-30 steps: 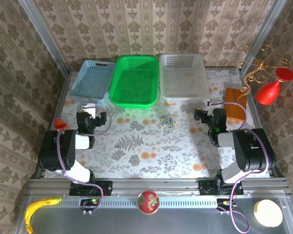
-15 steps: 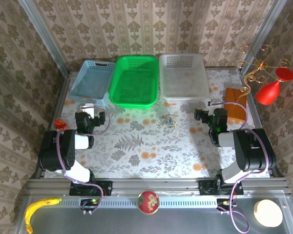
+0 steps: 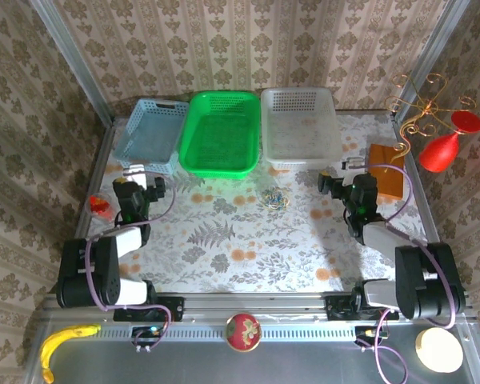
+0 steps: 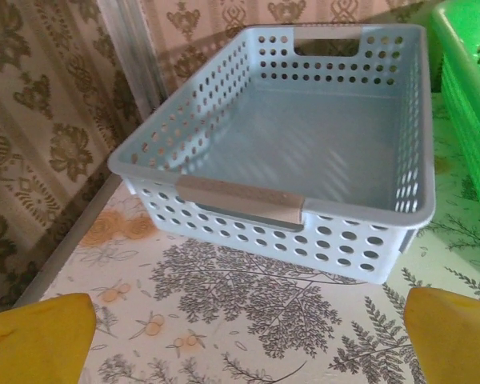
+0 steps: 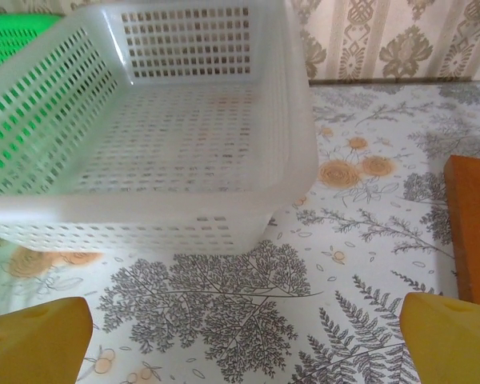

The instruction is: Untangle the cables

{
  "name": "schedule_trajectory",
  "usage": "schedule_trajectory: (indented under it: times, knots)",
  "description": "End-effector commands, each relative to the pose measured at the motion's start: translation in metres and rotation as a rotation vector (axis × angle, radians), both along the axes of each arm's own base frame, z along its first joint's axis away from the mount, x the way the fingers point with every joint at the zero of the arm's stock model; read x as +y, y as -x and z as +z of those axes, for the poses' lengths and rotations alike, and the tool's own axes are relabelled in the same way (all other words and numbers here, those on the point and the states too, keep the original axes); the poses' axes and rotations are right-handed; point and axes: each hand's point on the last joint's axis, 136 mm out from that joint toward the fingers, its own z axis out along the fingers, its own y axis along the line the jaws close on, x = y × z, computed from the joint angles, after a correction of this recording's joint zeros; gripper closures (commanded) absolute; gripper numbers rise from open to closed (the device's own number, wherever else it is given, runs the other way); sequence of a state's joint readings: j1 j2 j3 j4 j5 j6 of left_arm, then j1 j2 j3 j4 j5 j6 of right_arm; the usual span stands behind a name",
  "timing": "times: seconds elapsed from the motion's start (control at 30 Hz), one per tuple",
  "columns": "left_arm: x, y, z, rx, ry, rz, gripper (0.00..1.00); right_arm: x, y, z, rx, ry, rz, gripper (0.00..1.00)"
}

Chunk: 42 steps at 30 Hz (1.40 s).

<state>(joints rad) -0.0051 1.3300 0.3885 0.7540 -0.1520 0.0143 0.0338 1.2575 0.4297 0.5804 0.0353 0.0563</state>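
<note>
The cables (image 3: 274,198) lie as one small tangle of blue, tan and whitish cords on the floral tablecloth, just in front of the white basket (image 3: 221,132). My left gripper (image 3: 138,181) hovers far to their left, facing the blue basket (image 4: 304,136); its yellow fingertips (image 4: 40,336) stand wide apart with nothing between them. My right gripper (image 3: 344,179) is to the right of the tangle, facing the white basket (image 5: 184,120). Its yellow fingertips (image 5: 36,340) are also spread and empty. The gaps at the left gripper (image 4: 248,352) and the right gripper (image 5: 248,344) show bare cloth.
Three baskets line the back: blue (image 3: 150,132), green, and white (image 3: 301,124). A brown block (image 3: 386,172) lies at the right, with a red vase (image 3: 446,144) and gold wire stand beyond. A small red object (image 3: 101,205) sits at the left edge.
Both arms have moved higher over the table. The left gripper has shifted left and the right gripper slightly farther back. The tangle has not moved.
</note>
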Motion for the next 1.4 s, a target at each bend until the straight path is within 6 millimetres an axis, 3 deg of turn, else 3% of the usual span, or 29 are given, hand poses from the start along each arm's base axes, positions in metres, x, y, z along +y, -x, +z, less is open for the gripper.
schedule_trajectory:
  times: [0.0,0.13,0.23,0.33,0.43,0.57,0.63,0.77,0.9,1.07,1.23,1.37]
  knots:
    - [0.009,0.0,0.017,0.039,0.04,0.069,0.0,0.008,0.008,0.005,0.057,-0.06,0.013,0.0]
    - [-0.002,-0.002,0.043,0.05,0.092,0.025,0.0,0.012,0.013,0.029,0.057,-0.196,-0.013,0.0]
    - [-0.015,-0.002,0.059,0.062,0.146,-0.028,0.0,0.015,0.017,0.044,0.057,-0.393,-0.057,0.0]
    - [-0.033,0.0,0.075,0.078,0.184,-0.082,0.0,0.055,0.018,0.062,0.076,-0.468,0.145,0.0]
    - [-0.054,0.003,0.09,0.096,0.212,-0.15,0.0,0.093,0.025,0.063,0.137,-0.443,0.252,0.0]
    - [-0.091,0.014,0.102,0.148,0.225,-0.258,0.0,0.132,0.037,0.047,0.271,-0.391,0.303,0.11]
    - [-0.114,0.024,0.102,0.168,0.231,-0.318,0.0,0.141,0.042,0.03,0.366,-0.374,0.273,0.17]
    - [-0.156,0.047,0.086,0.218,0.262,-0.412,0.0,0.153,0.045,-0.007,0.497,-0.36,0.218,0.24]
    - [-0.187,0.065,0.063,0.265,0.308,-0.46,0.0,0.167,0.041,-0.028,0.55,-0.36,0.221,0.27]
    - [-0.2,0.069,0.042,0.306,0.335,-0.457,0.0,0.181,0.03,-0.051,0.619,-0.325,0.231,0.29]
    - [-0.201,0.066,0.038,0.318,0.338,-0.443,0.0,0.2,0.021,-0.067,0.663,-0.314,0.266,0.33]
    - [-0.199,0.064,0.039,0.309,0.336,-0.434,0.0,0.235,0.029,-0.067,0.698,-0.336,0.359,0.45]
